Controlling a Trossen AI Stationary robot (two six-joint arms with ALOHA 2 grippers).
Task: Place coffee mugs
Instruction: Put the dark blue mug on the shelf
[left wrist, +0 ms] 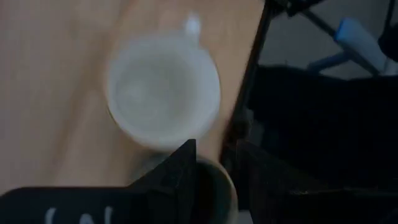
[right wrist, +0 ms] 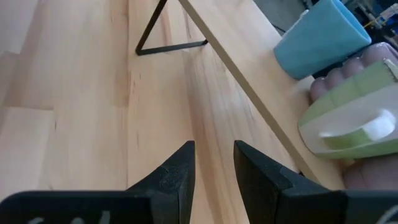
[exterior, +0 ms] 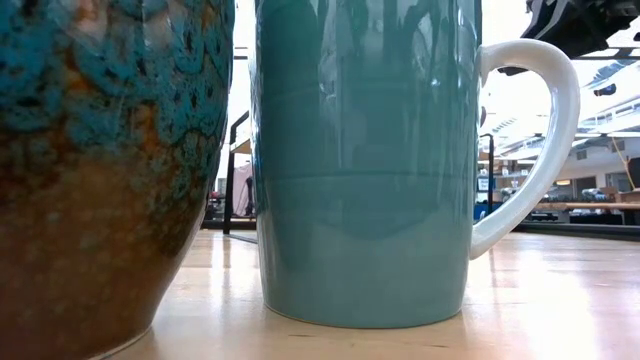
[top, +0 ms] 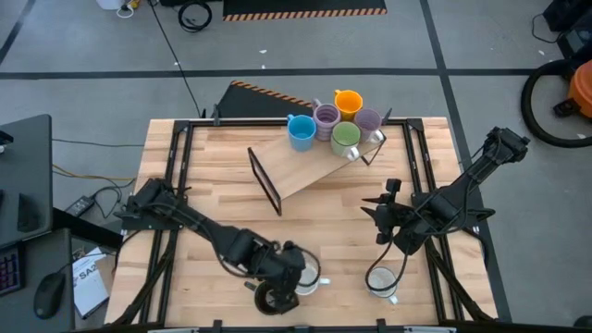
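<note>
So the mugs are split into two bunches. Five of them sit huddled on the raised wooden shelf [top: 310,166] at the far side of the table [top: 208,157]: a blue mug [top: 301,132], a purple mug [top: 326,117], an orange mug [top: 348,102], a green mug [top: 345,138] and a second purple mug [top: 368,120], all touching or nearly so. The rest are down at the near edge: a teal-green mug [top: 306,275] and a dark mug [top: 273,298] right under the left gripper [top: 282,282], and a white mug [top: 382,280] just below the right gripper [top: 386,220].

These look like glazed ceramic, so my guess is stiff, a bit heavy for their size, slick on the sides and chippy if they knock together. I'd pinch the rim wall or go for the handle instead of squeezing the round body.

In the left wrist view the left gripper's fingers [left wrist: 180,171] hang over the dark mug's rim [left wrist: 214,186] with only a narrow gap between them, and I can't tell if they've got hold of it. The right gripper's jaws are parted only a little, over bare wood, holding nothing.

The surface is pale butcher-block on a black frame, smooth enough that a mug could slide. Around it is grey floor with cables, a desk [top: 23,185] off to the left arm's side and something orange [top: 578,88] in the far corner.
</note>
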